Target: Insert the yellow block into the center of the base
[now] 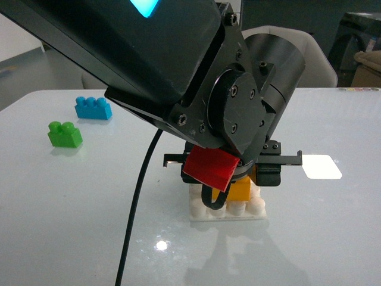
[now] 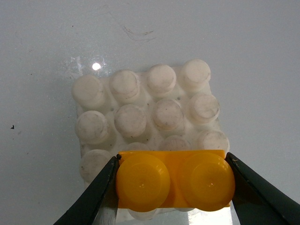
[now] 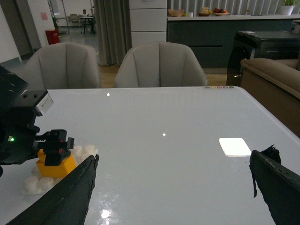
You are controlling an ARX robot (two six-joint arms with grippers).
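Far left of the front view, the green brick [image 1: 64, 134] and the blue brick [image 1: 93, 108] sit out on the counter [image 1: 71, 208], well apart from the action. Moving to the lower centre, the left arm fills the frame, and under it is the block [image 1: 241, 189], right on top of the base [image 1: 205, 210]. The left tool [image 2: 172, 160] is clenched on the block, one finger at each short end, both studs showing between them. The block's long axis runs in line with the base's stud rows. The left wrist camera shows two full rows of white studs bare beyond the block, and others on its near side, so it looks to be over about the middle of the base. Whether it is pressed home or just resting cannot be told. Right of the base, only a glare patch [image 1: 321, 167]. The right tool [image 3: 173, 187] is released, fingers spread wide, well clear. The left arm is plainly the nearer one, and it likely needs mainly to push down.
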